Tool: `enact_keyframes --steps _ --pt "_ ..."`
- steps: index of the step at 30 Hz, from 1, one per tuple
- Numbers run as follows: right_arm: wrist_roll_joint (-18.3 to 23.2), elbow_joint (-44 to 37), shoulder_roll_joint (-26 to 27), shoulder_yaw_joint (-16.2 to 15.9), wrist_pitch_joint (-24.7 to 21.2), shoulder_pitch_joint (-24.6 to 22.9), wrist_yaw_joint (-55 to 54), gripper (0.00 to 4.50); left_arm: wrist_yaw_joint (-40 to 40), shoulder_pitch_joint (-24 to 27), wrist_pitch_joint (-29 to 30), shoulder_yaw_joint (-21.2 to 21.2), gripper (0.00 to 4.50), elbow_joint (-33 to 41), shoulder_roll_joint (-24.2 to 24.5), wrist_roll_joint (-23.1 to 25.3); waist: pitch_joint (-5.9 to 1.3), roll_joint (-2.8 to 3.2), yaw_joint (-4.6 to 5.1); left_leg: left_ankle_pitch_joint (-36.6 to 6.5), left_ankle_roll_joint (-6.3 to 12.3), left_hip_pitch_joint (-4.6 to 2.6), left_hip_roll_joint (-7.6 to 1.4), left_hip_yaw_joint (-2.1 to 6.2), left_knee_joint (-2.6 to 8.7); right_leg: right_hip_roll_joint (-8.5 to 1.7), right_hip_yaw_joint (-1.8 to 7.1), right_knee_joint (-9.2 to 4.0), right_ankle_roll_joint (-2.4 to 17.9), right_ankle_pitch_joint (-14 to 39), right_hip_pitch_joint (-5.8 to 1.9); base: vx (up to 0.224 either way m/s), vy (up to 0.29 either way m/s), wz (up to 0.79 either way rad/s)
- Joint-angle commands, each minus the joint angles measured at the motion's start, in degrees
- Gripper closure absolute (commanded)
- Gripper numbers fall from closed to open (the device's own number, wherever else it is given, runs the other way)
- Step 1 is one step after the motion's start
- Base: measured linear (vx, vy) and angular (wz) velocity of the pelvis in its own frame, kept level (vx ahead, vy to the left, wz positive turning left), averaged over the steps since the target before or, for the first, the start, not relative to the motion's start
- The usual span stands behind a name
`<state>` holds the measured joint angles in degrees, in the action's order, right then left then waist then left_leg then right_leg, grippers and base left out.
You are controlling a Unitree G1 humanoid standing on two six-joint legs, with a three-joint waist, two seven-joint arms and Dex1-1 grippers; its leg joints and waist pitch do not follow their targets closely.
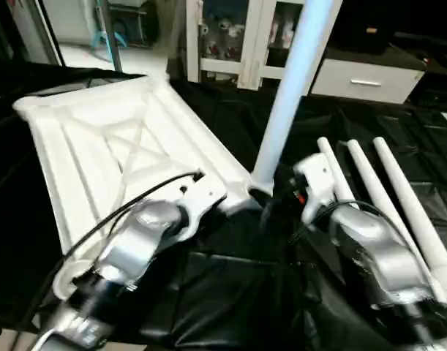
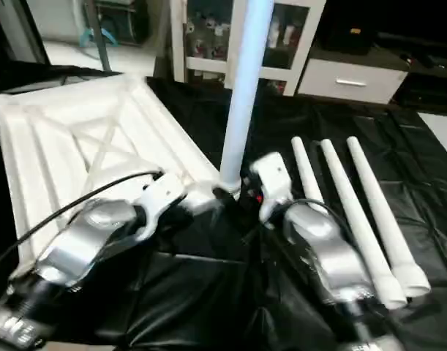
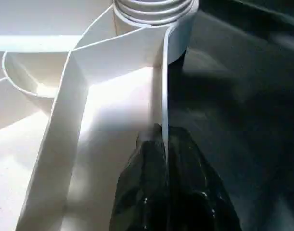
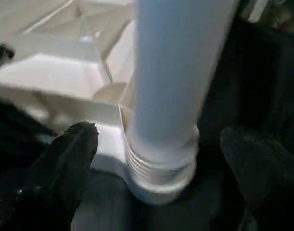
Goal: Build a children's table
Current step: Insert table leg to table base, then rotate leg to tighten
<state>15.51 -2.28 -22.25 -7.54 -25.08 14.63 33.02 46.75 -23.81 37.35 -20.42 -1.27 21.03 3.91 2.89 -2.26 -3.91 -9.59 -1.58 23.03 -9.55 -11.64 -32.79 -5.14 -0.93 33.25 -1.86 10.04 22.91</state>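
The children's table top (image 1: 113, 146) lies upside down on the black-draped work table, its X-ribbed underside facing up. One white leg (image 1: 289, 88) stands upright in the corner socket (image 4: 156, 178) nearest me. My right gripper (image 4: 159, 134) is open, a black finger on either side of that leg's threaded base, neither one touching it. My left gripper (image 3: 162, 139) is shut on the thin rim wall (image 3: 165, 72) of the top, just short of the same corner. Three more legs (image 2: 355, 212) lie side by side on the cloth to the right.
The black cloth (image 1: 230, 292) covers the work table up to its near edge. A black cable (image 1: 121, 208) runs along my left forearm. Behind the table stand a white cabinet (image 1: 230, 36) and a white drawer unit (image 1: 362, 80).
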Motion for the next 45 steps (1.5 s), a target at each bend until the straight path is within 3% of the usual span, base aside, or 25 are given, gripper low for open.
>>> enact_keyframes --steps 1,3,9,17,22,29,36,45 --pt "1.66 -3.35 -1.67 0.42 -1.69 -0.86 2.69 0.06 3.20 1.03 -1.33 -2.41 4.50 0.92 1.07 -0.85 -3.64 0.90 -0.11 -12.38 -0.03 -2.30 -3.39 1.60 3.95 -2.19 1.17 -2.72 11.56 4.87 -1.76 0.000 0.000 0.00" --pt "3.43 -4.61 -3.08 0.78 -2.41 -1.60 5.36 0.06 4.75 1.47 -1.92 -2.55 4.50 1.45 2.24 -1.37 -3.60 1.25 -0.15 -13.88 -0.24 -2.46 -3.41 1.61 4.00 -2.26 1.22 -2.86 11.62 6.49 -1.63 0.000 0.000 0.00" --pt "8.16 -6.62 -8.20 0.83 -4.02 -4.05 15.50 0.06 11.01 2.59 -3.61 -3.89 4.50 3.87 6.52 -3.35 -3.72 1.42 -0.45 -15.01 -0.36 -2.58 -3.48 1.67 3.89 -2.35 1.20 -2.81 11.96 7.56 -1.61 0.000 0.000 0.00" --pt "6.11 -6.10 -11.86 -1.33 -2.44 -4.74 19.54 0.06 16.70 3.14 -5.77 -5.72 4.50 5.50 9.80 -4.94 -3.66 1.48 -1.12 -15.97 -1.10 -2.69 -3.48 1.65 3.86 -2.42 1.22 -2.74 11.84 9.75 -1.40 0.000 0.000 0.00" --pt "3.86 -3.42 -12.15 -2.17 -0.26 -3.73 20.25 0.06 19.86 3.47 -6.35 -6.70 4.50 7.05 11.68 -6.02 -3.34 1.58 -1.04 -21.52 -2.96 -2.80 -3.42 1.88 3.99 -2.62 1.38 -3.23 10.56 16.67 -0.88 0.000 0.000 0.00" --pt "4.41 -1.38 -10.76 -2.85 0.93 -2.17 21.75 0.06 20.29 3.46 -6.51 -7.11 4.50 7.27 12.02 -6.19 -3.32 1.43 -0.79 -24.05 -3.62 -2.73 -3.39 2.11 4.04 -2.73 1.34 -3.44 9.69 19.71 -0.67 0.000 0.000 0.00" --pt "3.92 0.44 -10.52 -4.38 2.39 -1.65 25.30 0.06 20.59 3.26 -6.76 -7.36 4.50 7.31 12.31 -6.25 -3.56 1.43 -0.95 -21.14 -2.80 -2.64 -3.43 1.97 3.93 -2.55 1.33 -2.97 10.68 15.41 -0.89 0.000 0.000 0.00" --pt "2.99 2.59 -10.64 -5.26 3.96 -0.84 27.45 0.92 20.51 3.31 -6.83 -7.39 4.50 7.37 12.44 -6.29 -3.61 1.23 -1.09 -19.58 -1.89 -2.63 -3.41 1.83 3.73 -2.63 1.29 -2.86 11.25 15.23 -1.04 0.000 0.000 0.00"
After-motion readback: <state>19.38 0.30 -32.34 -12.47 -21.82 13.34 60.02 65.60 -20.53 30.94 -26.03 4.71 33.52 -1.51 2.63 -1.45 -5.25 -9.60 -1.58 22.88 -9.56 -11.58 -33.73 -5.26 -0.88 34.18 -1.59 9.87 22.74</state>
